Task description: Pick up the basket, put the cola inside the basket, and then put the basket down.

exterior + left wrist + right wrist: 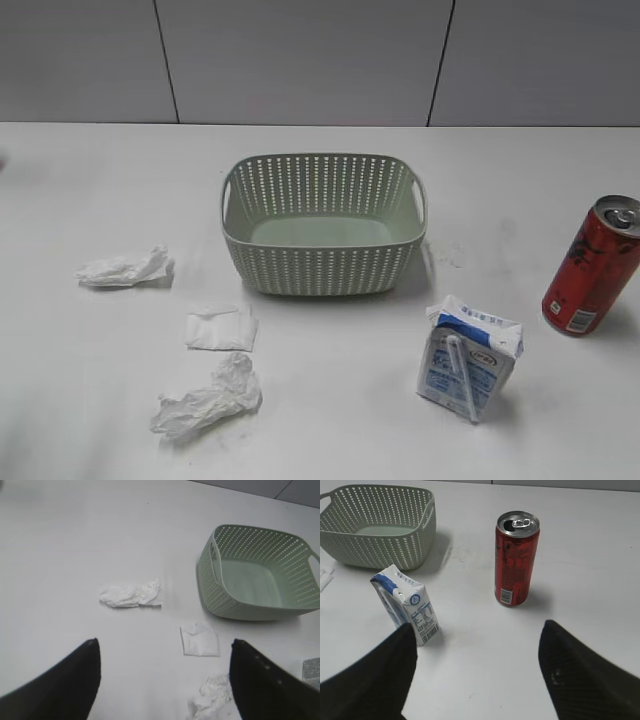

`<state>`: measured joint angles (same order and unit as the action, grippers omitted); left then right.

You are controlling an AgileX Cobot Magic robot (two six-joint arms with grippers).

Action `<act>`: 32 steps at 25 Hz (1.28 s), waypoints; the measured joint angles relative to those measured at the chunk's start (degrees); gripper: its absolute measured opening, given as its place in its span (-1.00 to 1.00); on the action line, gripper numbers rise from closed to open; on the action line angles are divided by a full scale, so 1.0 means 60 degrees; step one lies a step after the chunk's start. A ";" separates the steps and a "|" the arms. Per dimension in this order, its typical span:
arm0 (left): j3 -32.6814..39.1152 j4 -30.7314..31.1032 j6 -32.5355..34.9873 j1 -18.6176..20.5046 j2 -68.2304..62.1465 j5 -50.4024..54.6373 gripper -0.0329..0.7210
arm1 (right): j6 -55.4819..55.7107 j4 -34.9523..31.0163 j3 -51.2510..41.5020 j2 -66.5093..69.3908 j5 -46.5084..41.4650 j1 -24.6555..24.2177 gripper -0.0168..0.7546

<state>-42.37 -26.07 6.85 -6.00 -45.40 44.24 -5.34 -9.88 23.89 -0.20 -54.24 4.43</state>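
The sage-green basket stands empty on the white table, mid-view; it also shows in the left wrist view and the right wrist view. The red cola can stands upright at the right edge, also in the right wrist view. Neither gripper shows in the exterior view. My left gripper is open and empty above the table, left of the basket. My right gripper is open and empty, short of the can.
A blue-and-white milk carton with a straw stands in front of the basket, left of the can. Three crumpled white tissues lie left: one, one, one. A grey wall runs behind the table.
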 joint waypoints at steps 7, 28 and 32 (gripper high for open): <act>-0.1350 -0.1087 0.0749 0.0000 -0.2533 -0.0213 0.66 | 0.0000 -0.0009 -0.0017 0.0000 0.0000 0.0000 0.53; -0.7790 0.2657 -0.3413 -0.3704 -1.0494 0.1981 0.65 | -0.0010 -0.0009 -0.0017 0.0000 0.0000 0.0000 0.53; -0.8281 0.2726 -0.3598 -0.3708 -1.1340 0.2033 0.65 | -0.0010 -0.0009 -0.0017 0.0000 0.0000 0.0000 0.53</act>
<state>-92.06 -9.72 -14.74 -28.25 -113.44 56.44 -5.40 -9.93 23.79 -0.20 -54.24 4.43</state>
